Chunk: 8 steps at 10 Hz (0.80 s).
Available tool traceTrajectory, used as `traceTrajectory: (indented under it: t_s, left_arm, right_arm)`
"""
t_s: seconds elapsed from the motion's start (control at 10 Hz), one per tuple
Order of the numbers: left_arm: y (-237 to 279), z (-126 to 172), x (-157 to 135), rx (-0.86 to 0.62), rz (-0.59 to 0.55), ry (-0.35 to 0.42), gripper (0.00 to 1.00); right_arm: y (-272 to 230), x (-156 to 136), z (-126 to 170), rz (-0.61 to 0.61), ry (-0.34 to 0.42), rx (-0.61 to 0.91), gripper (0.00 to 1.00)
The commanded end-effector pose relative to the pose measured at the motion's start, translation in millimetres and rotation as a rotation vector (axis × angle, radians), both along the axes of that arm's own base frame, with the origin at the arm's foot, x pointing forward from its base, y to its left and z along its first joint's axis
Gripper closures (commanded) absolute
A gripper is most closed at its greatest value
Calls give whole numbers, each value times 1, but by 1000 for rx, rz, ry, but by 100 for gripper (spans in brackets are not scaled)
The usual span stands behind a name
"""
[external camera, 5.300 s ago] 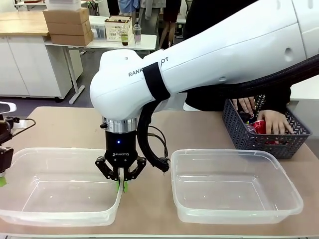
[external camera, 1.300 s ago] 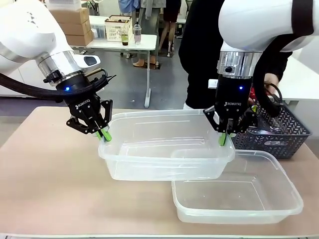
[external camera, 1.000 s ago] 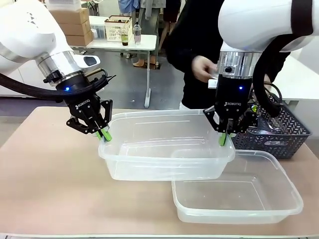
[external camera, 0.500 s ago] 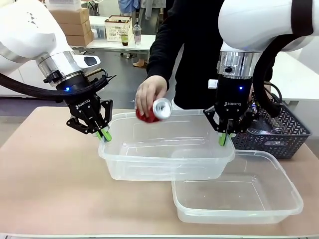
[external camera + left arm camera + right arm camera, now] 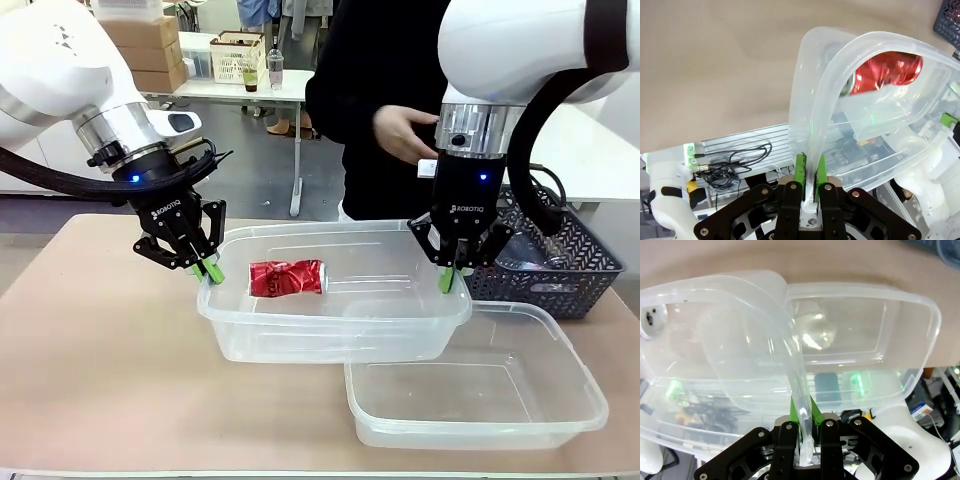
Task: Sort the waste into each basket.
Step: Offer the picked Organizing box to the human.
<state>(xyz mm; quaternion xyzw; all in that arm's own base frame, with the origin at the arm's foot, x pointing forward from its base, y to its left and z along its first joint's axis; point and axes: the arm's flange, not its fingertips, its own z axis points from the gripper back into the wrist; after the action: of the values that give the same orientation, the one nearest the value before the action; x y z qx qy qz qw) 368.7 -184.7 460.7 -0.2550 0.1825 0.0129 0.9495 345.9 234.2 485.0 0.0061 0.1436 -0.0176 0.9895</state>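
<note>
My left gripper [image 5: 210,271] is clamped shut on the left rim of a clear tub [image 5: 330,340], which is held up above the table. A crushed red can [image 5: 287,278] lies inside it, toward the left end. My right gripper [image 5: 447,278] pinches the tub's right rim. The second clear tub [image 5: 588,398] rests on the table, partly beneath the raised one.

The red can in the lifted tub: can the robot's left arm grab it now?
Probably not. The left gripper is shut on the rim of the lifted tub at one end, the right gripper at the other. The red can lies close by, but letting go would likely tip the tub.
</note>
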Motion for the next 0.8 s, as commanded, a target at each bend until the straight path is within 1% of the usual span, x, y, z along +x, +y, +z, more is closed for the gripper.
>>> traceTrajectory:
  t_s: [0.0, 0.7]
  left_arm:
    - [0, 3, 1, -12, 14, 2, 90]
    - [0, 3, 1, -12, 14, 2, 90]
  right_arm:
    - [3, -1, 4, -8, -1, -8, 94]
    - [3, -1, 4, -8, -1, -8, 94]
